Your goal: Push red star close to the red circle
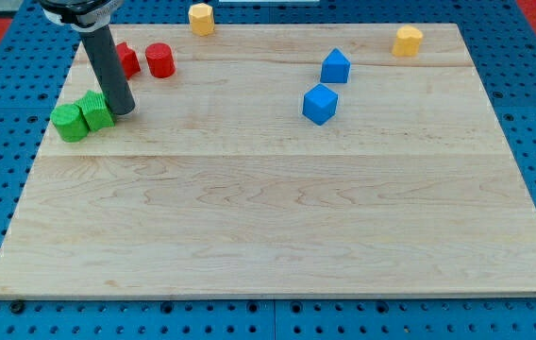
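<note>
The red circle (159,59) is a short red cylinder near the view's top left of the wooden board. The red star (127,59) lies just left of it, a small gap between them, partly hidden by the dark rod. My tip (123,111) rests on the board below the red star, touching or nearly touching the right side of a green block (97,110).
Two green blocks (70,123) sit side by side at the left edge. Two blue blocks (335,67) (320,104) sit right of centre near the top. Two yellow blocks (201,18) (407,41) lie along the top edge of the board (277,227).
</note>
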{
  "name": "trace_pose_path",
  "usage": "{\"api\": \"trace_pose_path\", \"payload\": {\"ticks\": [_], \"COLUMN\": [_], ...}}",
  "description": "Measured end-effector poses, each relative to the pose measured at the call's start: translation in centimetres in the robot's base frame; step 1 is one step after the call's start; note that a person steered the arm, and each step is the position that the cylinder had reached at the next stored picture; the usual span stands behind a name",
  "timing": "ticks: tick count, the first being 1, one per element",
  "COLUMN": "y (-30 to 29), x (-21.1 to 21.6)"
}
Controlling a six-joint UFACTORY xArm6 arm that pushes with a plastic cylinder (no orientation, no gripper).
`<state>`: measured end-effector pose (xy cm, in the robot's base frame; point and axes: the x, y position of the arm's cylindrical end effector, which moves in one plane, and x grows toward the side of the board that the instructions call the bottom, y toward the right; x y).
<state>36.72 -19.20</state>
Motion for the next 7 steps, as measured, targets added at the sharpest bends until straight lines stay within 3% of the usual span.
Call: {"api": "trace_pose_path", "payload": {"ticks": [7], "y": [1.88], "x": [-0.24]}}
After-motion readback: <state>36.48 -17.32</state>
